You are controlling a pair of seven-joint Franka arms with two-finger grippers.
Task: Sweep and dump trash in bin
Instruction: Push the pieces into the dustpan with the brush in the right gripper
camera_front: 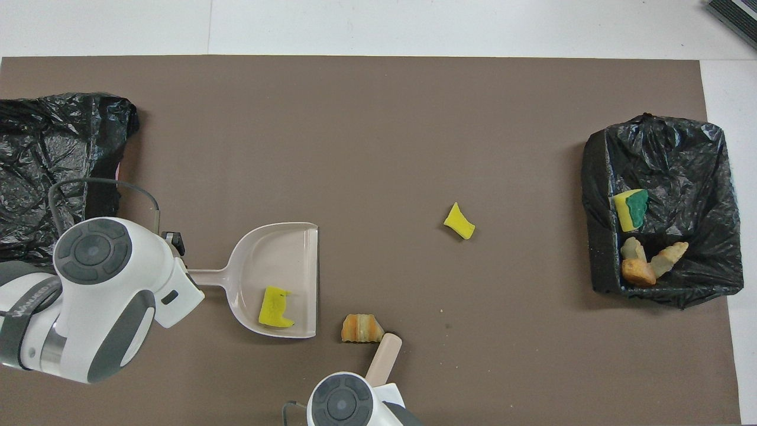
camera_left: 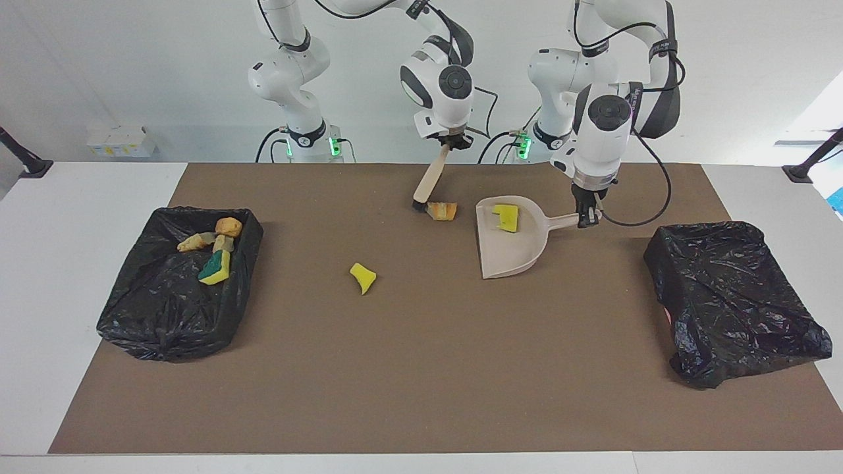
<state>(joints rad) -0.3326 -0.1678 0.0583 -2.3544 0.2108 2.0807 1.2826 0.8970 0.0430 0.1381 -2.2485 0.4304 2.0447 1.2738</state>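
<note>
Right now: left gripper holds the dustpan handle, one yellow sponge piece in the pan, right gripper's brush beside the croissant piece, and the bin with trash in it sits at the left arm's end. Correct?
One error: the bin with trash in it sits at the right arm's end, as the facing view shows. The rest stands: left gripper on the dustpan handle, right gripper holding the brush.

A brown mat (camera_left: 421, 368) covers most of the white desk (camera_left: 72, 276). A small white box (camera_left: 120, 141) sits by the desk's edge nearest the robots, toward the right arm's end. A black clamp (camera_left: 809, 164) grips each robot-side corner.
</note>
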